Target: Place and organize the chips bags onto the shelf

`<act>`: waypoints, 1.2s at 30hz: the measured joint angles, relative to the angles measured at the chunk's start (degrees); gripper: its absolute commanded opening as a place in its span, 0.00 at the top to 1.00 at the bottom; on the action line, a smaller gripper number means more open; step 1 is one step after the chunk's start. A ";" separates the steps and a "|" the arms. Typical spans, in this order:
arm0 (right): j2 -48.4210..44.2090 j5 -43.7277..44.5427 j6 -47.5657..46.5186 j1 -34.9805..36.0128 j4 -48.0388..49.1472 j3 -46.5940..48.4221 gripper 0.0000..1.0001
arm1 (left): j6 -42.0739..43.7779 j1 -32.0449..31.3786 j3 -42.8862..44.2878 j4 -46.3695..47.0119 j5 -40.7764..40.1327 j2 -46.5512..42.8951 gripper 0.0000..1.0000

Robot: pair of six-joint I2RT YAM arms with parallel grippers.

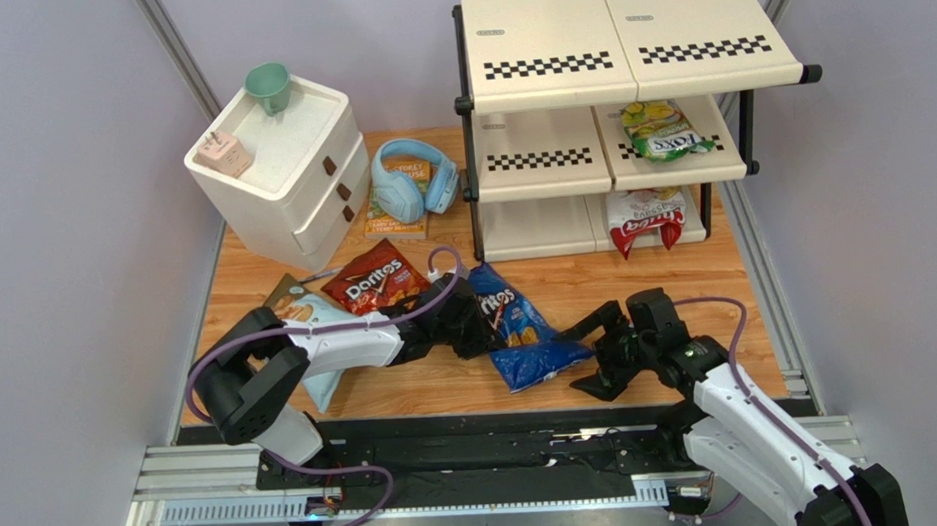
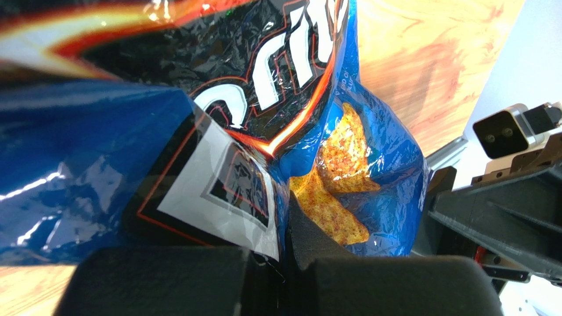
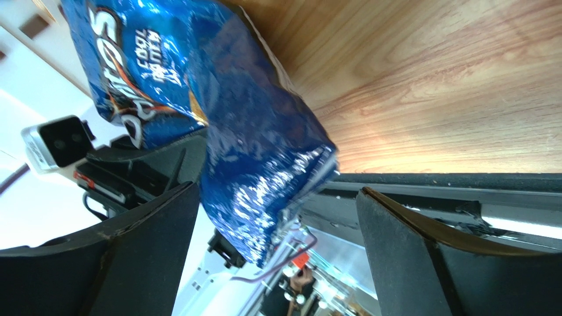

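Note:
My left gripper (image 1: 471, 318) is shut on the edge of the blue Doritos bag (image 1: 517, 330), which lies on the table; the pinch shows in the left wrist view (image 2: 285, 253) against the bag (image 2: 99, 145). My right gripper (image 1: 587, 356) is open at the bag's near end; in the right wrist view (image 3: 277, 230) the bag (image 3: 250, 131) hangs between the spread fingers, closer to the left one. The red Doritos bag (image 1: 373, 279) and the pale-blue cassava bag (image 1: 300, 316) lie by my left arm. The shelf (image 1: 622, 95) holds the green-yellow bag (image 1: 667, 129) and the white-and-red bag (image 1: 646, 218).
A white three-drawer cabinet (image 1: 284, 165) stands at the back left with a green cup (image 1: 267, 86) and a pink item (image 1: 224, 152) on it. Blue headphones (image 1: 413, 175) rest on an orange book (image 1: 392, 225). A black rail (image 1: 484, 439) runs along the near edge.

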 measured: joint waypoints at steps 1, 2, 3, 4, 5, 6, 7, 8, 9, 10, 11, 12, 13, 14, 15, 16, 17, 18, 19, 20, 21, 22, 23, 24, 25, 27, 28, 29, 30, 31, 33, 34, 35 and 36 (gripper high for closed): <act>-0.15 0.87 0.94 0.26 0.07 0.00 0.05 | 0.00 -0.15 0.02 0.02 -0.04 0.00 1.00; -0.33 1.62 1.68 0.52 0.07 0.00 0.04 | 0.00 -0.28 0.04 0.09 -0.09 0.00 1.00; -0.61 2.62 2.64 0.98 0.11 0.00 0.04 | 0.00 -0.42 0.04 0.24 -0.15 0.00 1.00; -0.85 3.45 3.45 1.33 0.17 0.00 0.04 | -0.02 -0.52 0.04 0.39 -0.17 0.00 1.00; -1.09 4.59 4.52 1.95 0.13 0.20 0.04 | -0.02 -0.59 0.04 0.48 -0.17 0.00 1.00; -1.03 5.31 5.11 2.43 0.11 0.46 0.04 | 0.00 -0.70 0.07 0.57 -0.22 0.00 1.00; -0.61 6.25 5.79 3.06 0.07 1.01 0.04 | 0.00 -0.81 0.13 0.61 -0.33 0.04 1.00; -0.20 6.78 6.25 3.61 0.07 1.46 0.04 | 0.00 -0.92 0.28 0.59 -0.37 0.11 1.00; 0.63 7.65 6.75 4.42 0.11 2.05 0.04 | 0.00 -1.07 0.68 0.61 -0.42 0.31 1.00; 1.33 8.15 7.17 5.22 0.28 2.54 0.04 | 0.02 -1.20 0.94 0.72 -0.46 0.44 1.00; 2.29 8.90 7.80 6.40 0.72 3.04 0.04 | 0.04 -1.33 1.18 0.76 -0.48 0.55 1.00; 3.10 9.73 8.39 7.58 1.20 3.34 0.04 | 0.09 -1.53 1.57 0.76 -0.55 0.66 1.00; 3.58 10.21 8.81 8.17 1.62 3.41 0.04 | 0.11 -1.64 1.81 0.76 -0.57 0.70 1.00; 4.13 10.69 9.29 8.81 2.12 3.48 0.04 | 0.15 -1.81 2.03 0.76 -0.59 0.70 1.00; 4.68 11.17 9.68 9.27 2.62 3.50 0.04 | 0.22 -1.95 2.27 0.72 -0.59 0.70 1.00; 5.22 11.61 9.97 9.60 3.04 3.50 0.04 | 0.24 -2.05 2.49 0.59 -0.59 0.70 1.00; 5.86 12.09 10.34 9.94 3.45 3.56 0.04 | 0.31 -2.21 2.73 0.42 -0.59 0.70 1.00; 6.43 12.55 10.60 10.29 3.78 3.65 0.04 | 0.35 -2.29 2.86 0.31 -0.63 0.70 1.00; 6.86 13.03 10.84 10.56 4.09 3.74 0.04 | 0.39 -2.32 2.86 0.24 -0.66 0.70 1.00; 7.28 13.46 11.04 10.80 4.28 3.87 0.04 | 0.42 -2.32 2.86 0.11 -0.66 0.70 1.00; 7.76 14.03 11.39 11.15 4.52 4.07 0.04 | 0.44 -2.32 2.86 -0.09 -0.70 0.70 1.00; 8.11 14.36 11.58 11.41 4.76 4.22 0.04 | 0.48 -2.32 2.86 -0.31 -0.74 0.68 1.00; 8.79 15.06 12.02 11.96 5.20 4.48 0.04 | 0.55 -2.32 2.86 -0.61 -0.76 0.63 1.00; 9.29 15.41 12.31 12.33 5.60 4.63 0.04 | 0.68 -2.29 2.86 -0.81 -0.79 0.61 1.00; 9.84 15.82 12.52 12.74 5.81 4.83 0.04 | 0.74 -2.29 2.86 -0.96 -0.79 0.61 1.00; 11.47 16.76 13.05 13.92 6.10 5.51 0.04 | 1.05 -2.29 2.89 -1.29 -0.76 0.61 1.00; 12.24 17.14 13.35 14.51 6.45 5.77 0.04 | 1.18 -2.29 2.89 -1.38 -0.74 0.61 1.00; 12.79 17.62 13.68 15.17 6.69 5.97 0.04 | 1.38 -2.29 2.89 -1.44 -0.72 0.61 1.00; 13.05 18.03 13.99 15.67 6.88 6.05 0.04 | 1.55 -2.29 2.89 -1.46 -0.72 0.61 1.00; 13.22 18.56 14.45 16.22 7.06 6.10 0.04 | 1.66 -2.29 2.89 -1.44 -0.68 0.61 1.00; 13.86 19.17 15.30 16.94 7.93 6.10 0.04 | 2.01 -2.29 2.89 -1.40 -0.57 0.61 1.00; 14.32 19.23 15.45 17.09 8.37 6.10 0.04 | 2.12 -2.29 2.89 -1.36 -0.55 0.61 1.00; 14.75 19.32 15.52 17.20 8.70 6.10 0.04 | 2.25 -2.29 2.89 -1.31 -0.46 0.61 1.00; 15.23 19.34 15.54 17.20 8.94 6.10 0.04 | 2.56 -2.29 2.89 -1.22 -0.28 0.61 1.00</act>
